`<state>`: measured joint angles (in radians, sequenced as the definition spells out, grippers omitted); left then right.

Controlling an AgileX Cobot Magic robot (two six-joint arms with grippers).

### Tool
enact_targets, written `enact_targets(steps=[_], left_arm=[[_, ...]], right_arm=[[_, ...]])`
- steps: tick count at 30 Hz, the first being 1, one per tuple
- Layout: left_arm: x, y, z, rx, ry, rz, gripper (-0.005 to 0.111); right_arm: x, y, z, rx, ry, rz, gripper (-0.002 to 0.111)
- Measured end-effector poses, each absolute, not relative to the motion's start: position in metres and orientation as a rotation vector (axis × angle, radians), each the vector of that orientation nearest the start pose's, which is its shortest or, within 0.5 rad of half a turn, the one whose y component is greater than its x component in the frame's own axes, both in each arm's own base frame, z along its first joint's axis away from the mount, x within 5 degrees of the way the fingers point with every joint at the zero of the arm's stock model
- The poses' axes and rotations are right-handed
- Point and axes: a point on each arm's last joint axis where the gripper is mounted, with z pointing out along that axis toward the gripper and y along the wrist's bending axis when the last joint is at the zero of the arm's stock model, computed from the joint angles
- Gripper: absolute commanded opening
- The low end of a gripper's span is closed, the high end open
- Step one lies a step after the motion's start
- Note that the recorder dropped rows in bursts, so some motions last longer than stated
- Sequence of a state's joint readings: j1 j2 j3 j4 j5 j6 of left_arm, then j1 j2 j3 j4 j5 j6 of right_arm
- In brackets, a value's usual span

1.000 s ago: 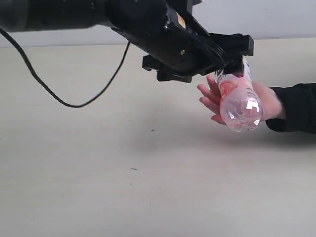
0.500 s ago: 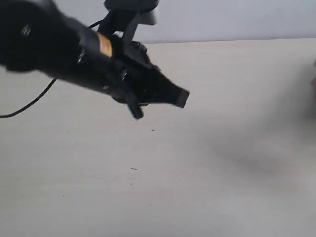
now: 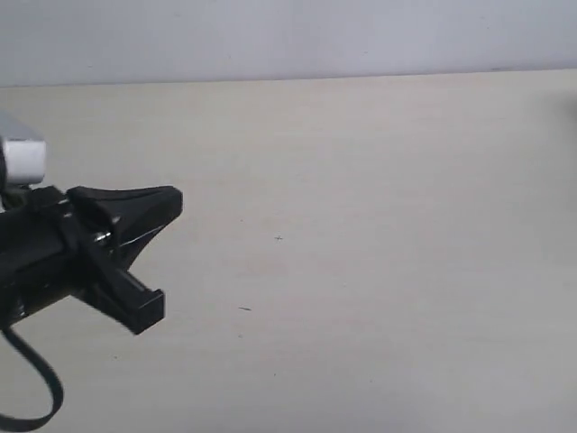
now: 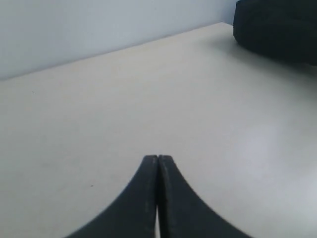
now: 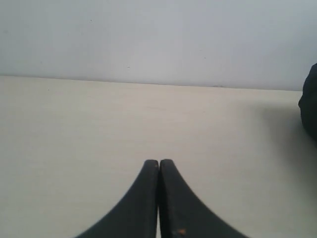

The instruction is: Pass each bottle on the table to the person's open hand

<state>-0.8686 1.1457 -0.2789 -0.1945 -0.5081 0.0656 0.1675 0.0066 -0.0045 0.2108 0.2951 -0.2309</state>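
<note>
Over the left end of the counter, the left pincer hangs low and roughly level, holding nothing. Its wrist view shows the two tips pressed flat together with no gap, and bare counter runs from them to the counter's far edge. The right pincer reads the same in its own view: tips touching, nothing between them, pointed across the counter toward the pale wall behind its far edge.

No bottle shows in any view, on the counter or in a grip, and no open hand shows either. I judge that the handing over is finished, or that any bottle yet to go lies outside the frames. Two closed, empty pincers low over bare counter suit a rest pose better than a reach.

Only the exterior view places the left arm over the counter's left end. It also shows a cable looping toward the counter's near edge and tiny specks near the counter's middle. It shows nothing of the right arm. From that angle the left fingers look like two black prongs splayed in a V, which alone would leave the grip unclear; the wrist view settles it as closed. The wrist views add a dark bulk at the counter's far edge, also glimpsed from the right wrist. I cannot tell what it is.
</note>
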Motion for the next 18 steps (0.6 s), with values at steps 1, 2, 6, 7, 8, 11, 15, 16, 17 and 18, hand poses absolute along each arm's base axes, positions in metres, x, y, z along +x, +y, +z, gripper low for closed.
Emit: enact_targets(steps=[1, 2, 6, 7, 8, 11, 15, 16, 17, 18], left_arm=[[0.133, -0.142, 0.210, 0.631, 1.761, -0.579, 0.000], [0.130, -0.137, 0.209, 0.606, 1.753, -0.573, 0.000], [0.124, -0.119, 0.208, 0.519, 1.742, -0.540, 0.000], [0.123, -0.117, 0.207, 0.516, 1.741, -0.534, 0.000], [0.122, -0.116, 0.206, 0.514, 1.742, -0.530, 0.000], [0.122, -0.115, 0.206, 0.514, 1.741, -0.525, 0.000], [0.122, -0.114, 0.206, 0.512, 1.740, -0.523, 0.000], [0.122, -0.114, 0.206, 0.512, 1.740, -0.523, 0.000], [0.122, -0.114, 0.206, 0.512, 1.740, -0.523, 0.000], [0.122, -0.114, 0.206, 0.512, 1.740, -0.523, 0.000]], right_arm=[[0.053, 0.015, 0.188, -0.218, 1.763, 0.154, 0.000], [0.053, 0.015, 0.188, -0.218, 1.763, 0.154, 0.000], [0.053, 0.015, 0.188, -0.218, 1.763, 0.154, 0.000], [0.053, 0.015, 0.188, -0.218, 1.763, 0.154, 0.000], [0.053, 0.015, 0.188, -0.218, 1.763, 0.154, 0.000], [0.053, 0.015, 0.188, -0.218, 1.763, 0.154, 0.000], [0.053, 0.015, 0.188, -0.218, 1.763, 0.154, 0.000], [0.053, 0.015, 0.188, -0.218, 1.763, 0.154, 0.000], [0.053, 0.015, 0.188, -0.218, 1.763, 0.154, 0.000], [0.053, 0.015, 0.188, -0.218, 1.763, 0.154, 0.000]])
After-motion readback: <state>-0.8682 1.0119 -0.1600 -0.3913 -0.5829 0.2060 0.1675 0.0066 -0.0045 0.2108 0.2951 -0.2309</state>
